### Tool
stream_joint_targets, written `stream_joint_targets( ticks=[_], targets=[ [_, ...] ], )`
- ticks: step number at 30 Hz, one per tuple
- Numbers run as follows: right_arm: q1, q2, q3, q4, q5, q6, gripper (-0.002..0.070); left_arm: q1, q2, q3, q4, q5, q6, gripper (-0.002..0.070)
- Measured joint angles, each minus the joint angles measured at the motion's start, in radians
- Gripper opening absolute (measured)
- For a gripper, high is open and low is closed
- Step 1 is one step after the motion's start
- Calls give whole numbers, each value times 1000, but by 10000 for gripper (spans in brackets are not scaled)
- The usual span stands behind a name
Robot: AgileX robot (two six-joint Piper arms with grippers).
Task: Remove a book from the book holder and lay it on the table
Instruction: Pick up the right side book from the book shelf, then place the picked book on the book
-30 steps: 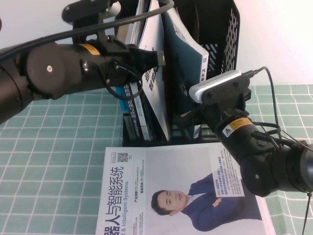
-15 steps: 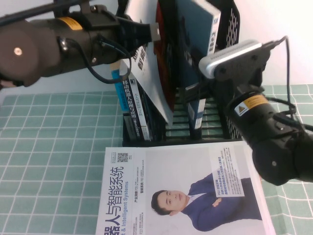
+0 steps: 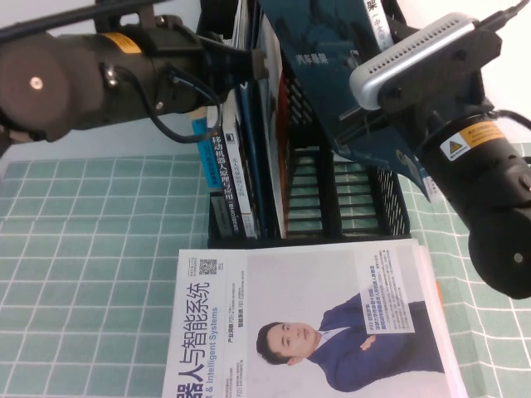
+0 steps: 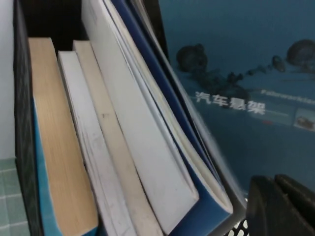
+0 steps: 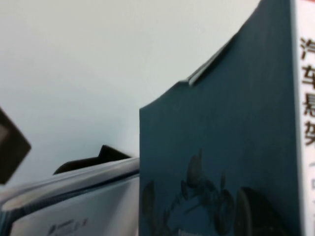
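Note:
My right gripper (image 3: pixel 369 124) is shut on a teal book (image 3: pixel 323 41) and holds it tilted above the black mesh book holder (image 3: pixel 390 207). In the right wrist view a dark finger (image 5: pixel 256 211) lies on the teal cover (image 5: pixel 221 147). My left gripper (image 3: pixel 259 65) is shut and rests against the tops of the several books (image 3: pixel 249 166) still standing in the holder's left part. In the left wrist view its dark fingers (image 4: pixel 283 206) sit beside those books (image 4: pixel 123 147), with the teal book (image 4: pixel 246 73) behind them.
A large magazine (image 3: pixel 307 323) with a man's portrait lies flat on the green tiled table in front of the holder. The holder's right compartments stand open. A white wall is behind.
My right gripper has raised the teal book up and out of the holder and tilted its top to the left. The remaining books now stand more upright against my left gripper.

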Motion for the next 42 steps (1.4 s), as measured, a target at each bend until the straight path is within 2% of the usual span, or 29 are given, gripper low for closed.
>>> stream_joint_targets(
  ticks=[5,9,18,22,26,31,37,42],
  targets=[
    [-1,-86,2,0,55,-50,134,-4,-14,0,-2,6,22,-2],
    [-1,-230,2,-24,205,-119,134,-4,-74,-2,5,70,43,-2],
    [-2,-540,0,-171,803,-174,134,-4,-224,-2,49,275,70,-2],
    [-2,-597,0,-183,1059,-172,134,-4,-265,-2,97,409,29,-2],
    [4,-593,8,-187,1224,-196,134,-4,-278,-2,149,536,0,-2],
    [76,-525,19,-187,1250,-276,134,-4,-337,89,164,503,-51,-3],
    [207,-380,19,-183,1106,-381,134,-4,-487,296,168,337,-126,-3],
    [224,-266,19,-179,1046,-423,134,-4,-572,409,170,308,-144,-2]
  ],
)
